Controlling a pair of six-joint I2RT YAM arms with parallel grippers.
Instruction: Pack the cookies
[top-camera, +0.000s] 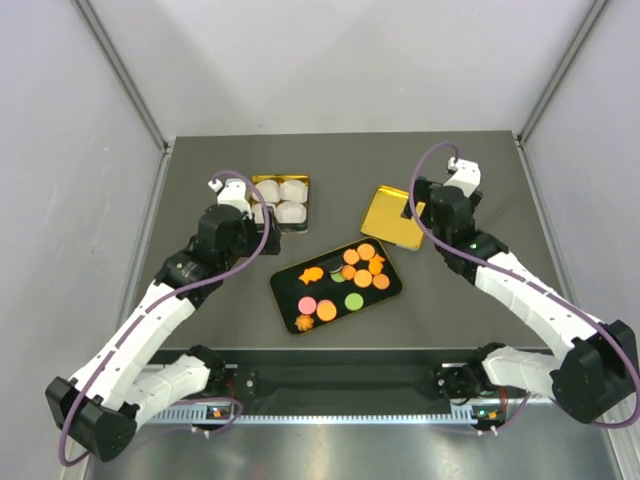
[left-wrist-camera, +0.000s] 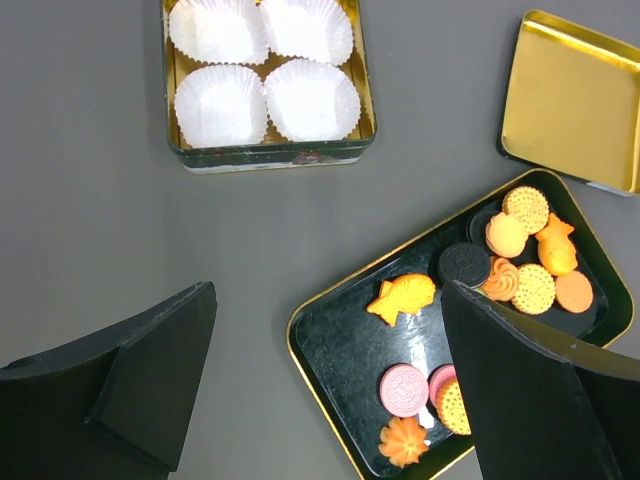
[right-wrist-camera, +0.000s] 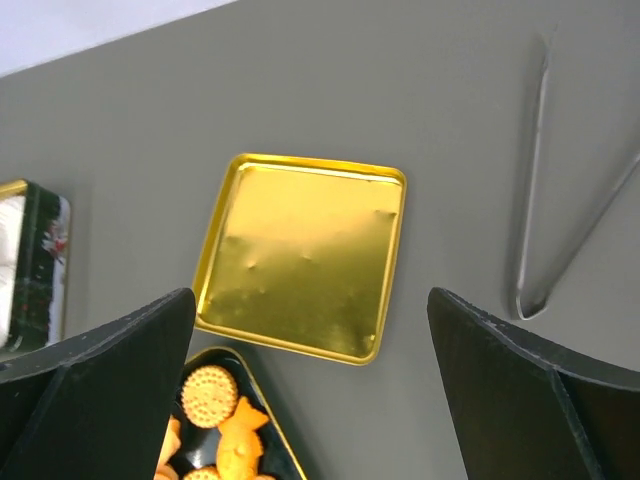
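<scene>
The cookies (top-camera: 352, 275) lie on a black gold-rimmed tray (top-camera: 283, 297) mid-table: orange rounds, an orange fish, pink and green ones. The left wrist view shows the tray (left-wrist-camera: 340, 345) with a fish cookie (left-wrist-camera: 402, 297), a pink round (left-wrist-camera: 404, 389) and an orange cluster (left-wrist-camera: 530, 255). A tin (top-camera: 266, 181) holds white paper cups (left-wrist-camera: 312, 98). My left gripper (top-camera: 255, 222) is open and empty, high between tin and tray (left-wrist-camera: 326, 310). My right gripper (top-camera: 418, 208) is open and empty over the gold lid's right edge.
The gold lid (top-camera: 385, 215) lies upside down right of the tin and behind the tray; it shows in the left wrist view (left-wrist-camera: 575, 100) and right wrist view (right-wrist-camera: 300, 255). Enclosure walls ring the table. A thin metal V-shaped pair of tongs lies right of the lid.
</scene>
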